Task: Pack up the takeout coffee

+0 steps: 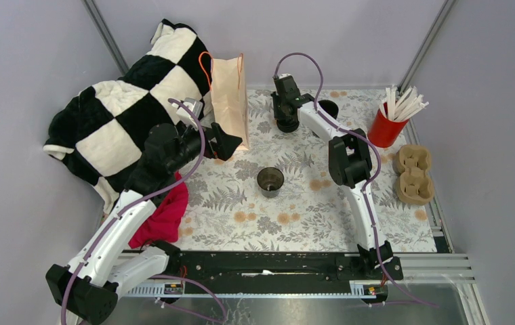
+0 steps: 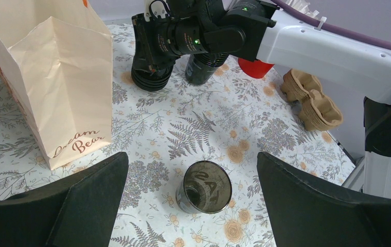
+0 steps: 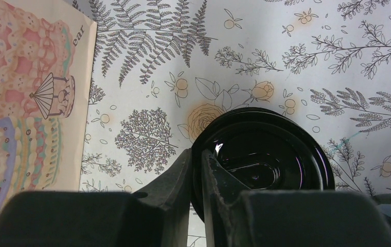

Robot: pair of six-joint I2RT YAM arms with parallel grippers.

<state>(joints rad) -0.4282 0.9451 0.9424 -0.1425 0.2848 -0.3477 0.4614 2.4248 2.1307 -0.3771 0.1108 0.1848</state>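
Floral tabletop (image 3: 337, 62) surrounds black lid (image 3: 265, 154), rim partly hidden between right fingers (image 3: 175, 177).

black lid (image 3: 281, 154) half hidden behind right gripper (image 3: 197, 154), paper bag (image 3: 29, 103) cut off left

Takeout coffee (image 1: 270, 181), upright and open-topped near the middle of the bench (image 1: 322, 217).

It is a small, dark, round disposable cup standing on its base on the fern-and-flower print, with its mouth facing straight up and uncovered. The wall is smoky grey and see-through and tapers slightly toward the bottom. Inside the rim the left wrist view shows a dull olive-brown surface with dark, letter-like marks on it; whether that is liquid or a reflection cannot be told. The cup stands alone, in front of the paper bag (image 1: 230, 101) and a little to its right, with nothing touching it.
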